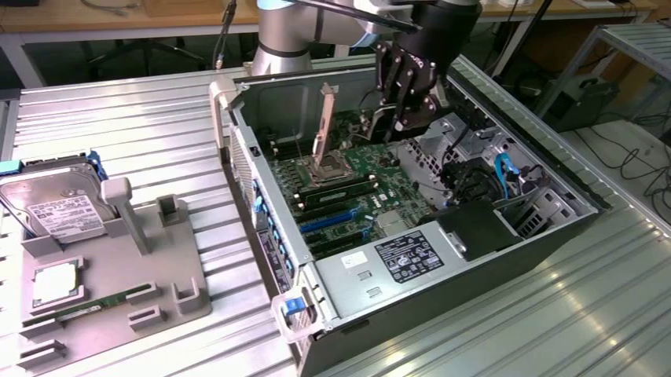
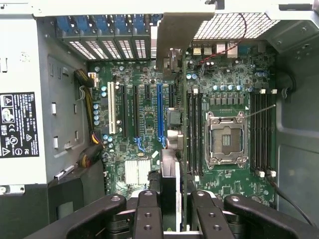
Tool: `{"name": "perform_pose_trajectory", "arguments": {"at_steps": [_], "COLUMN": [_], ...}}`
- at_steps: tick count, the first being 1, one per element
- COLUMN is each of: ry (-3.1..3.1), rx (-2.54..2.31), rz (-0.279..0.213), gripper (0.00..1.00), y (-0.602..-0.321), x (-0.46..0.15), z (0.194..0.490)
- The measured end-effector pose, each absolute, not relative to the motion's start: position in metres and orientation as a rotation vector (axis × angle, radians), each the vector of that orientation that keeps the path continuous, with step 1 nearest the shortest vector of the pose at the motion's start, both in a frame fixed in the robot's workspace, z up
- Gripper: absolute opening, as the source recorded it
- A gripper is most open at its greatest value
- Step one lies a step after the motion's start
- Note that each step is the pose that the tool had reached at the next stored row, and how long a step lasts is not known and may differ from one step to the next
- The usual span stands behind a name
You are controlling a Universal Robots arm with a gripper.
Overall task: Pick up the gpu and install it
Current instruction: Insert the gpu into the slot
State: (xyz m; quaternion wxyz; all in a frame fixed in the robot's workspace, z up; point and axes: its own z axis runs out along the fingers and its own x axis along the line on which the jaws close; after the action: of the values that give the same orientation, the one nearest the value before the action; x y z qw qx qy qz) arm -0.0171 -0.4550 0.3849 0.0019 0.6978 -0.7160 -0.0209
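Claw (image 2: 169, 209) fingers are clamped on the gpu (image 2: 169, 184), held edge-on above the motherboard (image 2: 149, 114) inside the open computer case (image 1: 262, 196). The card's silver bracket (image 1: 326, 118) stands upright toward the case's rear slots, apparently so the card edge can align with an expansion slot (image 2: 160, 112).

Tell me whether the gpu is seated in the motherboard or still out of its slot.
Out. The gripper holds the gpu on edge above the motherboard; its silver bracket stands up over the open case, and the slots lie bare.
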Motion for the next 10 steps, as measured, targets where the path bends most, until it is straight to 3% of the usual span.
{"name": "perform_pose_trajectory", "arguments": {"at_steps": [10], "ry": [-2.246], "rx": [2.19], "rz": [-0.066], "gripper": [0.28], "y": [-0.4553], "x": [-0.0171], "z": [0.3806]}}
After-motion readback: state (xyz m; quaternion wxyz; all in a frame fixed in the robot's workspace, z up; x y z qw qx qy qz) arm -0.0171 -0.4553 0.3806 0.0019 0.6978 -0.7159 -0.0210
